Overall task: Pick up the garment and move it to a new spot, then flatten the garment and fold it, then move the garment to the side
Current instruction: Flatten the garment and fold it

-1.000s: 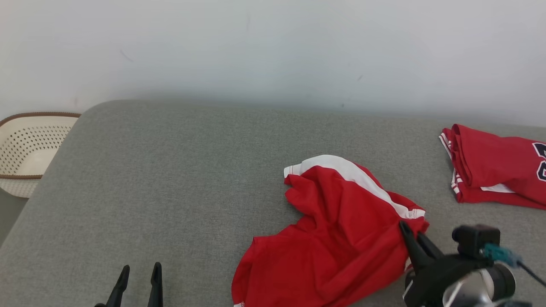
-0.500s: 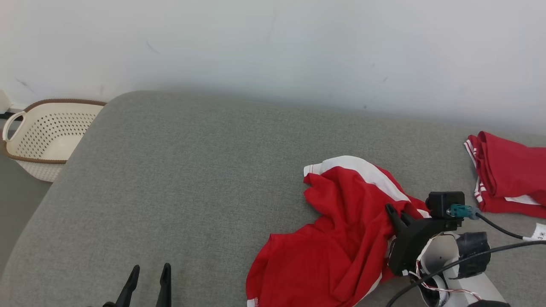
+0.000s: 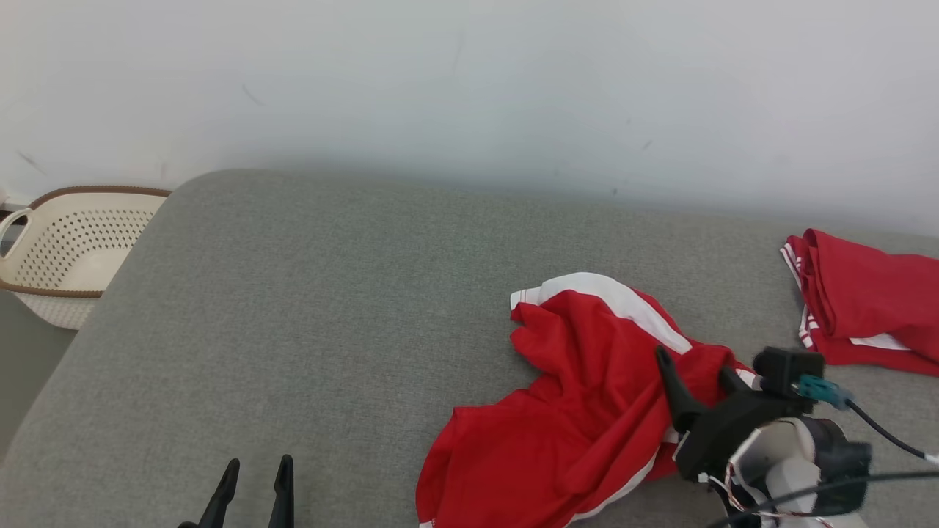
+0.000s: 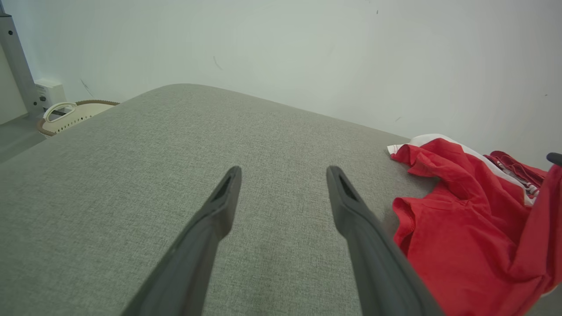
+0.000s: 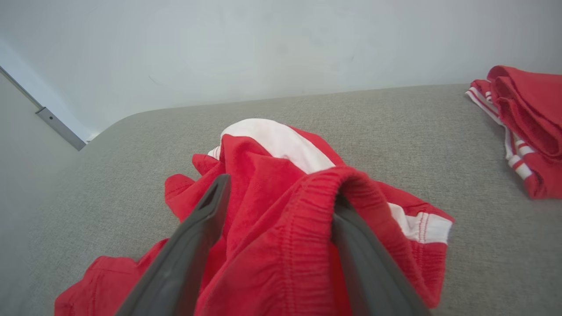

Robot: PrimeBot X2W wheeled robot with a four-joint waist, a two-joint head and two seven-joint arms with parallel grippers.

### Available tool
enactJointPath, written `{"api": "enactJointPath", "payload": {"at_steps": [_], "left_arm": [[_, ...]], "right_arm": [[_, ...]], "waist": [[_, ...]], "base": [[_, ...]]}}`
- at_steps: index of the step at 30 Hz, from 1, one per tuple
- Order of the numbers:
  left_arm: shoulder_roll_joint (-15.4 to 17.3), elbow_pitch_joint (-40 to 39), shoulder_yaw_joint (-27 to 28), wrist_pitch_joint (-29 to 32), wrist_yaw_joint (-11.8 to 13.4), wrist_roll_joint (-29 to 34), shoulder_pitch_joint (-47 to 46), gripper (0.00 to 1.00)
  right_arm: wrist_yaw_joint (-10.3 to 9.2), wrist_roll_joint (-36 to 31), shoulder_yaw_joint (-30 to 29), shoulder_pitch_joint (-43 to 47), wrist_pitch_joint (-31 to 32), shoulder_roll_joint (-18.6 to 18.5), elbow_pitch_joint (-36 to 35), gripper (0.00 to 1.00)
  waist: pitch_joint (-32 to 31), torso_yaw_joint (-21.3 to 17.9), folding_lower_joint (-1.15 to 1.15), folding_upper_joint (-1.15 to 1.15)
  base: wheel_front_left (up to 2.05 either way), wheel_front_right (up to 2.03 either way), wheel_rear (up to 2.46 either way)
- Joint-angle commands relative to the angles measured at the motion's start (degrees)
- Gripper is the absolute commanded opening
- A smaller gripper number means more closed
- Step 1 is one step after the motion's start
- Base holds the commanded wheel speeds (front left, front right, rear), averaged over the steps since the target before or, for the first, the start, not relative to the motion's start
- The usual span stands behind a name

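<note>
I think the shorts (image 3: 587, 396) are laid at 4 o'clock on the surface (image 3: 330, 293), cloth draped over one finger of my spread right hand (image 3: 692, 361), left hand (image 3: 260, 462) spread too at 7 o'clock, so next I slip free and flatten them.

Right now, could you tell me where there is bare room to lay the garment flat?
The widest bare patch is the grey surface between the basket end and the crumpled garment, ahead of the left tool. A narrow strip separates that garment from the folded garment. Around the right tool it is crowded.
</note>
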Motion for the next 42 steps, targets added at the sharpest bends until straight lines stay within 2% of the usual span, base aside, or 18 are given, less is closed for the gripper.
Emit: {"api": "enactJointPath", "payload": {"at_steps": [1, 7, 12, 21, 35, 42], "left_arm": [[-0.2, -0.1, 0.1, -0.2, 0.1, 0.3, 1.1, 1.00], [-0.3, -0.5, 0.5, -0.2, 0.0, 0.3, 1.5, 1.00], [-0.5, -0.7, 0.5, -0.2, 0.0, 0.5, 1.4, 1.00], [-0.9, -0.4, 0.7, -0.2, -0.4, 0.6, 1.1, 1.00], [-1.5, -0.1, 1.1, -0.2, -1.0, 1.1, 1.1, 1.00], [-1.7, 0.0, 1.0, -0.2, -1.2, 1.4, 1.2, 1.00]], "right_arm": [[0.01, 0.2, -0.2, 1.7, -0.7, -0.9, -1.3, 1.00], [0.01, 1.6, -2.0, 9.8, 2.1, -1.9, -10.4, 1.00], [0.01, 0.7, -3.7, 15.2, 5.5, -1.0, -15.3, 1.00], [0.01, -0.4, -6.1, 22.2, 8.4, 1.3, -20.5, 1.00], [0.01, -3.8, -12.1, 30.6, 8.8, 5.0, -27.1, 1.00], [0.01, -5.9, -14.4, 32.2, 6.5, 5.9, -29.6, 1.00]], "waist": [[-0.1, -0.5, 0.00, 0.00], [0.3, -2.2, 0.00, 0.00], [0.5, -3.2, 0.00, 0.00], [0.8, -3.8, 0.00, 0.00], [0.9, -4.6, 0.00, 0.00], [0.7, -4.8, 0.00, 0.00]], "base": [[0.00, 0.00, 0.00], [0.00, 0.00, 0.00], [0.00, 0.00, 0.00], [0.00, 0.00, 0.00], [0.00, 0.00, 0.00], [0.00, 0.00, 0.00]]}}
